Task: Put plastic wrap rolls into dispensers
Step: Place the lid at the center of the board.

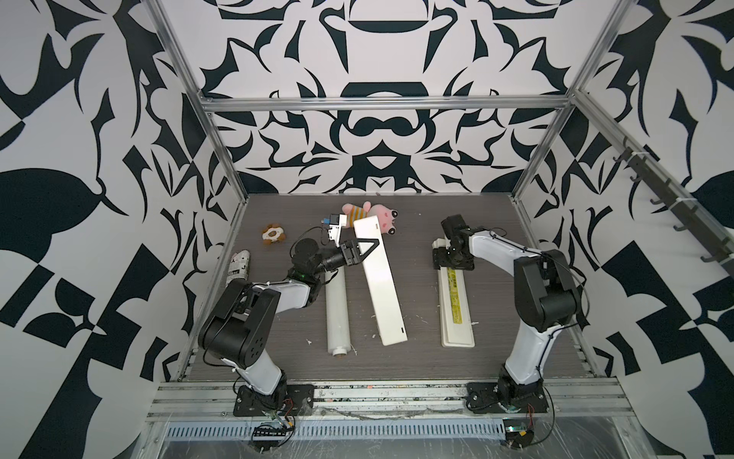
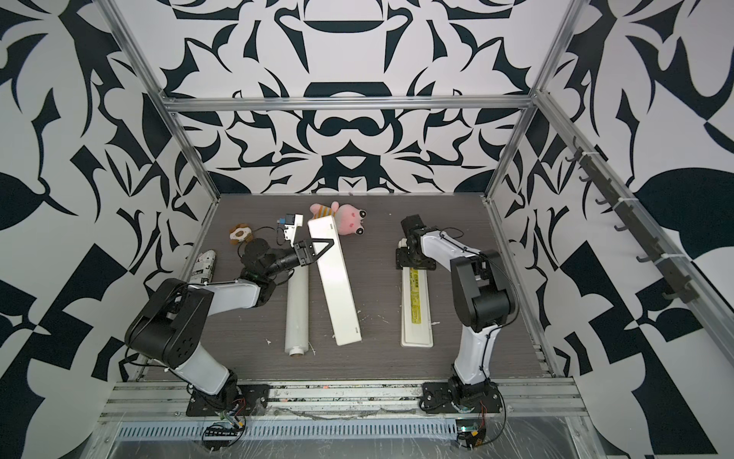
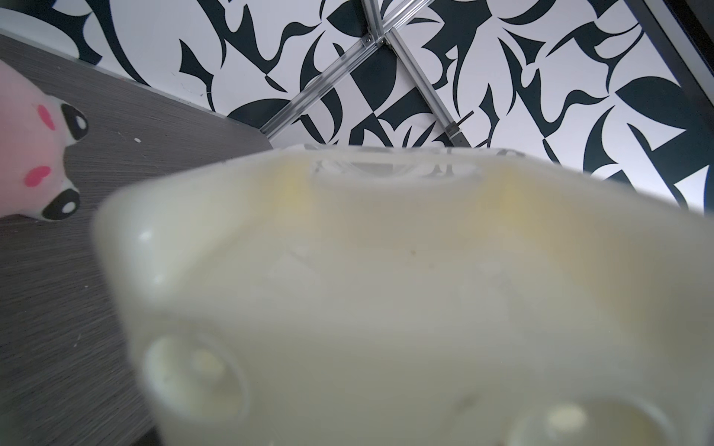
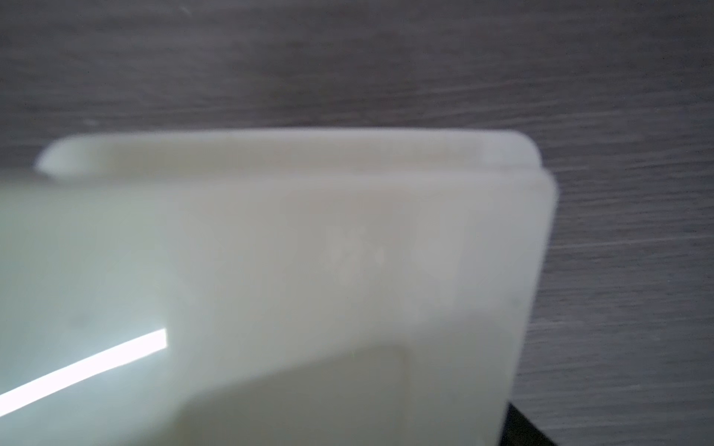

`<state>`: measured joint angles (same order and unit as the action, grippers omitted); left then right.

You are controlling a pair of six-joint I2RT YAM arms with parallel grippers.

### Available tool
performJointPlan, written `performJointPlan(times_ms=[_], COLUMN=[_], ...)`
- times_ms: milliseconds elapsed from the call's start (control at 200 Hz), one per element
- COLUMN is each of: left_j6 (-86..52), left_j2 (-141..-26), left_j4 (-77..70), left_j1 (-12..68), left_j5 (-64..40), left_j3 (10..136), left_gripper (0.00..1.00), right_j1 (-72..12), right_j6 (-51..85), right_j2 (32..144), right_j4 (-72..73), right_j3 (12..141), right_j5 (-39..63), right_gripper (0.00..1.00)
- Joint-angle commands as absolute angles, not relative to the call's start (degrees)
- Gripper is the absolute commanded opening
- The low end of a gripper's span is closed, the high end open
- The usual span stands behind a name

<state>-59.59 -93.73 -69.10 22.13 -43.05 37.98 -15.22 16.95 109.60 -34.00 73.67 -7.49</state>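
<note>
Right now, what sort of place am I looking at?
Probably a robot test cell, not a kitchen: an aluminium frame holds patterned walls, and two robot arms are bolted at the front of a dark tabletop.

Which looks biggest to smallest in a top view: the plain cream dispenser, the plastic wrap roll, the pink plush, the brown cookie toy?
1. plain cream dispenser
2. plastic wrap roll, slimmer, with its far end covered
3. pink plush
4. brown cookie toy

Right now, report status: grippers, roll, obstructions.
Left gripper at plain box, right gripper over labelled box, far end; grips unclear. Roll on table beside plain box, unloaded. Pink toy by its far end.
</note>
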Motion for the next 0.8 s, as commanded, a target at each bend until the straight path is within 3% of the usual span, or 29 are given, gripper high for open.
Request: performJointPlan(times_ms=[0, 50, 440, 580, 680, 795], left_j6=[-60.02, -60.24, -55.52, -54.65, -55.97, -54.93], left_j2=[-93.75, -94.00, -91.96, -91.75, -92.44, -92.01], left_j4=[-71.55, -71.30, -62.05, -58.83, -59.27, -56.37], left_j1=[22.49, 22.70, 22.84, 22.84, 22.91, 23.75], left_j5=[-45.45, -45.77, -41.59, -39.70, -40.78, -40.49], left_j3=[40.11, 40.55, 41.09, 42.04, 43.49, 44.64], left_gripper=[0.49, 0.49, 0.49, 0.49, 0.49, 0.49], right_j1=[-15.95, -16.42, -15.81, -15.78, -15.86, -16.87], right_j6=[13.04, 11.63, 3.20, 2.42, 6.75, 13.64], right_j2=[111.18, 111.30, 94.65, 82.55, 74.48, 71.36], right_j4=[-37.88, -37.71, -37.20, -31.18, -18.14, -6.41], right_j3=[78.18, 78.54, 75.86, 69.05, 59.18, 52.31], right_j5=[-17.70, -18.02, -0.32, 19.93, 39.02, 52.03], right_gripper=[0.94, 0.99, 0.97, 0.92, 0.90, 0.90])
